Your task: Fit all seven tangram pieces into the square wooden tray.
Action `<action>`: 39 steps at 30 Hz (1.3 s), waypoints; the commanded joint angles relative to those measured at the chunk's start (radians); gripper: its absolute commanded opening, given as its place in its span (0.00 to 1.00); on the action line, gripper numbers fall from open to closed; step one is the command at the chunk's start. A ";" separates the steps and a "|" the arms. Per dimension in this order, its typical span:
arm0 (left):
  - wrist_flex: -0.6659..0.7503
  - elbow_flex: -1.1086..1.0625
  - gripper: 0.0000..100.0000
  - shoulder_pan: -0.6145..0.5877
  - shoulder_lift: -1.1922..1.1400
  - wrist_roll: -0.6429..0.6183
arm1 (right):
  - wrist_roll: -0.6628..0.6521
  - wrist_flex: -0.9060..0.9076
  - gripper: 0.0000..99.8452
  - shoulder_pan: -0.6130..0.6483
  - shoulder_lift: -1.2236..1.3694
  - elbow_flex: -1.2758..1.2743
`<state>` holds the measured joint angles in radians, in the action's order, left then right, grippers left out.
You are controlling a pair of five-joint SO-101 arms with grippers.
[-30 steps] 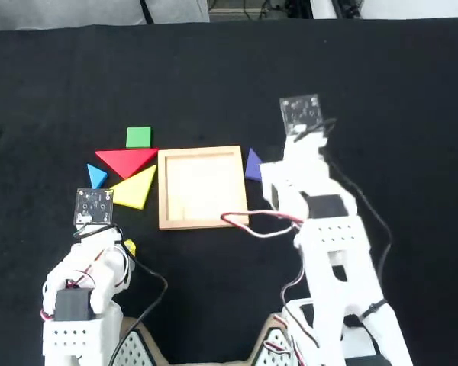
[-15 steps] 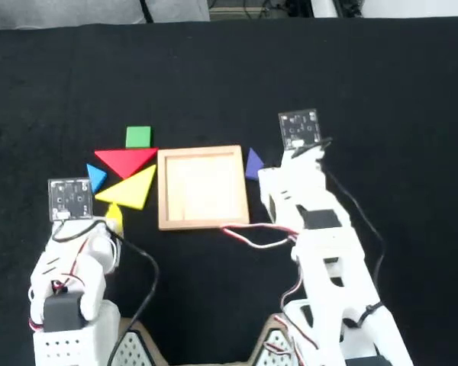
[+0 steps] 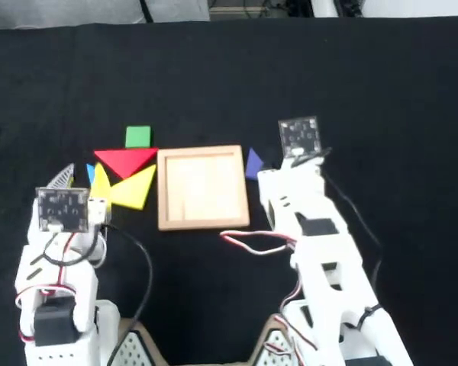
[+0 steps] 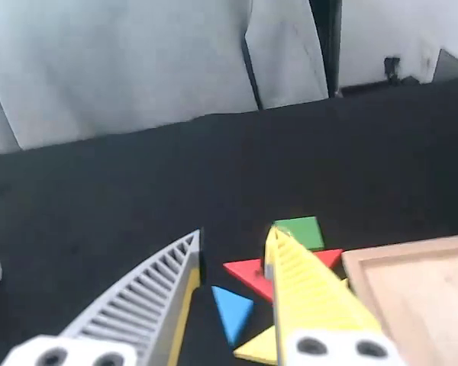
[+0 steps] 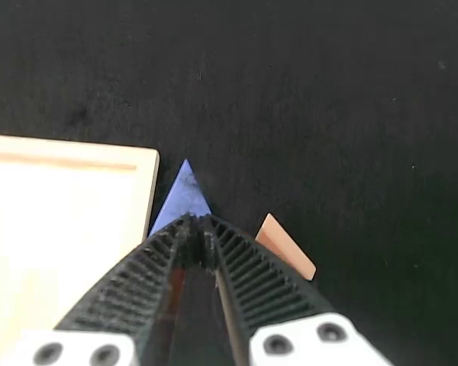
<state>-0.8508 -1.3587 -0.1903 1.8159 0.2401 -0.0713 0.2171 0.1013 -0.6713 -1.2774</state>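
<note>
The square wooden tray [image 3: 203, 223] lies flat on the black bench [image 3: 305, 69], in front of and between the two arms. Every tangram piece in sight lies outside it on the bench.

Just beside one side of the tray is a cluster of four. The green square [image 3: 138, 136] is farthest from the arms. The large red triangle [image 3: 126, 159] sits below it, next to the tray's far corner. The yellow triangle [image 3: 135, 189] has one corner near the tray wall. The small blue triangle [image 4: 230, 308] lies on the outer side, close to the red and yellow pieces.

The left arm [image 3: 57, 259] stands near this cluster. The left jaws are partly open, one grey finger [image 4: 149, 293] and one yellow finger [image 4: 305, 286], with the blue triangle seen in the gap between them, nothing gripped.

On the tray's other side, a purple-blue triangle [image 5: 182, 195] lies just beside the wall, and a pale peach piece [image 5: 285, 244] lies a little further out.

The right arm [image 3: 317, 229] stands over this side. The right jaws are closed, tips pressed together over the near edge of the purple-blue triangle. Whether they touch it I cannot tell.
</note>
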 commanded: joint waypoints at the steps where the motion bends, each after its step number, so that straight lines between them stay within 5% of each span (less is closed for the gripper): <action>1: -0.017 0.125 0.15 0.028 -0.052 0.124 | -0.011 -0.029 0.01 -0.015 0.001 0.005; 14: -0.321 0.684 0.16 0.202 -0.970 0.173 | -0.011 -0.032 0.01 -0.015 0.001 0.002; 20: -0.462 0.857 0.41 0.206 -1.252 0.255 | -0.011 -0.034 0.01 -0.015 0.001 0.002; 27: -0.436 0.970 0.36 0.145 -1.493 0.608 | -0.012 -0.034 0.01 -0.015 0.001 0.002; 39: -0.351 1.104 0.33 0.102 -1.880 0.796 | -0.012 -0.034 0.01 -0.015 0.002 0.002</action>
<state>-1.2098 -0.3399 -0.0829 0.0054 0.9950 -0.0713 0.2094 0.1013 -0.6713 -1.2774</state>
